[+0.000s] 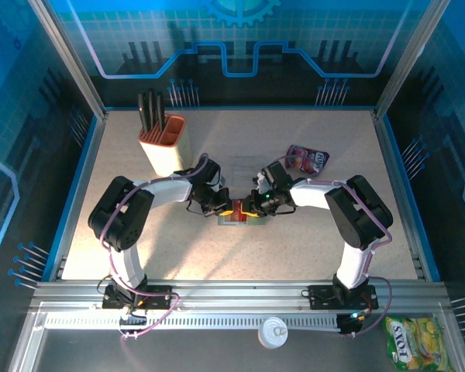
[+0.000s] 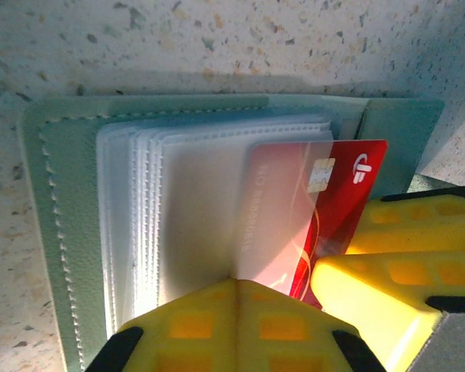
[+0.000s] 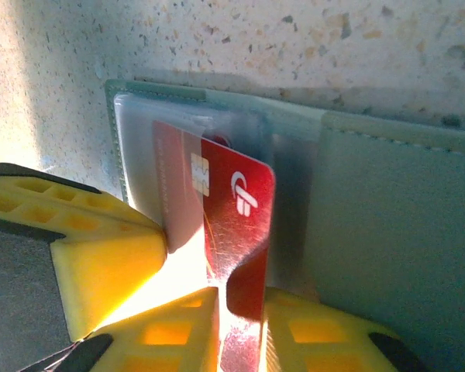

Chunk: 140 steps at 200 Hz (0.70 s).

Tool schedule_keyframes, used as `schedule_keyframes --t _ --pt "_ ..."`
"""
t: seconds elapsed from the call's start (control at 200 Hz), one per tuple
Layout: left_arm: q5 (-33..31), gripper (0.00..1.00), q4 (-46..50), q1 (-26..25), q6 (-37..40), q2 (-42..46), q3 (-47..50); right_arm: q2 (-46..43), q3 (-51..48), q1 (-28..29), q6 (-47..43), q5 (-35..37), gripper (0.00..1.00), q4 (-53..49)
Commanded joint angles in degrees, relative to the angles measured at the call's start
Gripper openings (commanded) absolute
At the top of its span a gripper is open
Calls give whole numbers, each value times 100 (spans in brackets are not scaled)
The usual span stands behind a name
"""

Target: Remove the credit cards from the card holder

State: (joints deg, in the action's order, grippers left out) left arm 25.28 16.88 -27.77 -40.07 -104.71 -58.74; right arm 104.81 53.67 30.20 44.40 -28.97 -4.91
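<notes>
Credit card (image 3: 240, 203) half out of card holder (image 3: 387, 232), between right gripper's open fingers

On table (image 1: 333, 256) centre: card holder (image 1: 236, 220), left gripper (image 1: 225, 208) at its left, right gripper (image 1: 253, 207) at its right; credit card (image 3: 240, 217) half in sleeve; pen cup (image 1: 163, 143) behind left, pouch (image 1: 306, 159) behind right
</notes>
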Motion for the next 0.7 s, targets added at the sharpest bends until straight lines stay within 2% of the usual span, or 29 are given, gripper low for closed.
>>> schedule_keyframes --t 0.0,0.315,0.695 --pt "-159 0 272 -34 114 -47 -15 56 62 -45 41 -137 19 138" --pt "-258 0 285 -25 124 62 18 -207 -35 -101 -96 187 11 -158" --pt "-164 0 243 -23 97 110 -6 -842 -53 -154 -416 492 9 -810"
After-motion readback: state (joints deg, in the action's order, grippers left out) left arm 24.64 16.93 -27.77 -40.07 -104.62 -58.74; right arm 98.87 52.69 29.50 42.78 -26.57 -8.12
